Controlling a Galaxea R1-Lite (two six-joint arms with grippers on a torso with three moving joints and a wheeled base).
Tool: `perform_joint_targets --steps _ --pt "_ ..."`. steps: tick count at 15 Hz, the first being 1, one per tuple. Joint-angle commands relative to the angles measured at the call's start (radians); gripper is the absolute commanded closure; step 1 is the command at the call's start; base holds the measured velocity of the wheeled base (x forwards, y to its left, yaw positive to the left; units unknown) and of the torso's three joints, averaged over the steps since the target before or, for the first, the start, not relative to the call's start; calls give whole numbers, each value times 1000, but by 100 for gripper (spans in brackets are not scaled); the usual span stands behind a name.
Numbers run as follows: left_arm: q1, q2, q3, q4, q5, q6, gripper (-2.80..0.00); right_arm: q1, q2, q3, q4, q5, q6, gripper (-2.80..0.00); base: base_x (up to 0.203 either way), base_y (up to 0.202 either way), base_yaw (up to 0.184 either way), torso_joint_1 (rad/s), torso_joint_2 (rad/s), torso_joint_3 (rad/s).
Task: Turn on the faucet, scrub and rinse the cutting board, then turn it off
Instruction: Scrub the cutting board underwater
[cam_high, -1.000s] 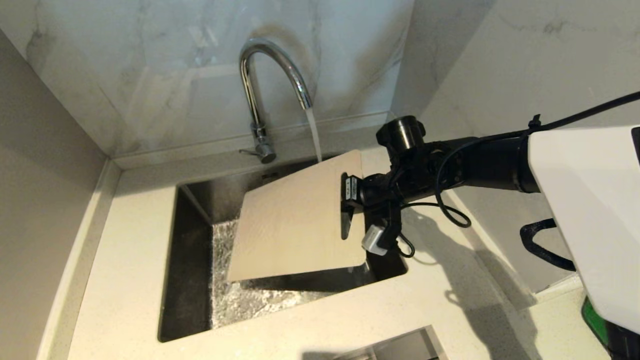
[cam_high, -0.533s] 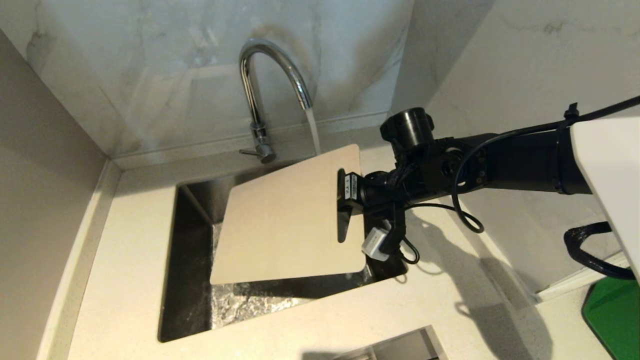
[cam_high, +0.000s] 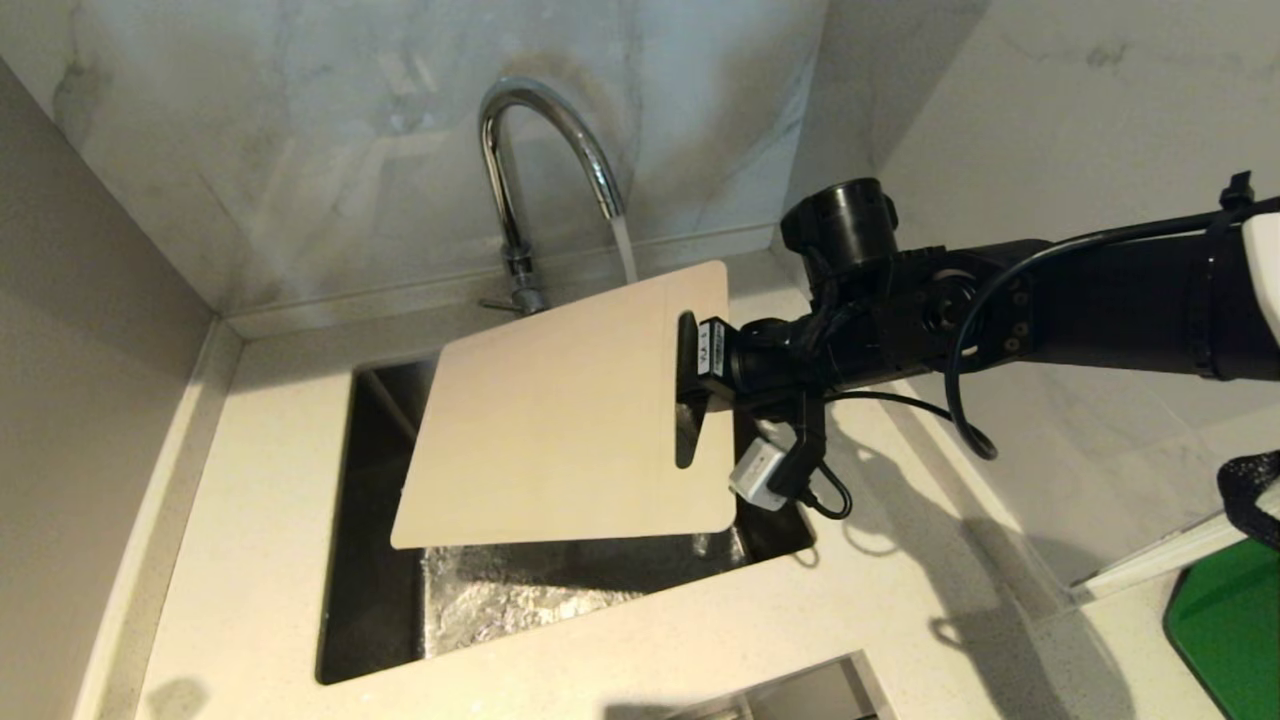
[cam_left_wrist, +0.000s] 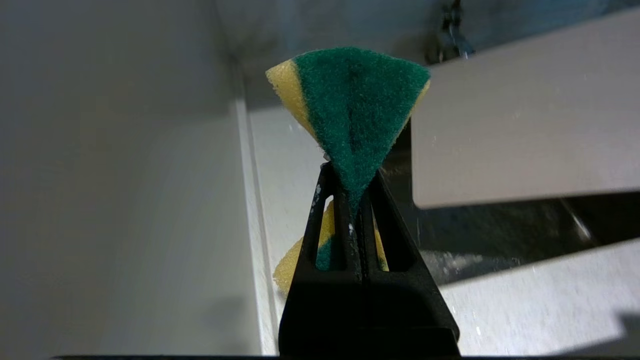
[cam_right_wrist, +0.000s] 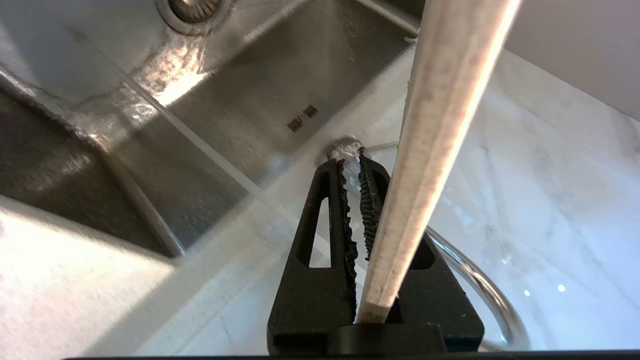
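The cream cutting board hangs tilted over the sink, its left end just short of the sink's left rim. My right gripper is shut on the board's right end, at the handle slot. In the right wrist view the board's edge runs between the fingers of the right gripper. The chrome faucet is running, and its stream drops out of sight at the board's back edge. My left gripper is shut on a green and yellow sponge, left of the board, and it is outside the head view.
Pale counter surrounds the sink, with marble walls close behind and at the right, and a plain grey wall at the left. A bright green slab lies at the far right on the counter. Water glistens on the sink floor. The drain shows in the right wrist view.
My right arm has raised the cutting board and swung its left end up and out toward the sink's left rim. The water keeps running.
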Motion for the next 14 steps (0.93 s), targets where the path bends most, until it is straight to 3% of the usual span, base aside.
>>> perform_joint_targets --steps 1,6,9,11,14 --pt "-11 192 -183 3 14 40 0 1 -16 0 1 2 -15 0 0 0 0 0 0 0" --pt "8 498 -574 7 34 110 0 7 -25 1 -1 5 5 0 0 0 0 0 0 0" --pt "154 681 -788 11 35 142 0 7 -24 -3 -1 9 17 0 0 0 0 0 0 0" --pt "249 786 -918 13 -2 158 0 7 -24 -5 -17 9 37 0 0 0 0 0 0 0" --pt "312 927 -1119 56 -59 167 0 9 -14 3 -44 10 46 0 0 0 0 0 0 0"
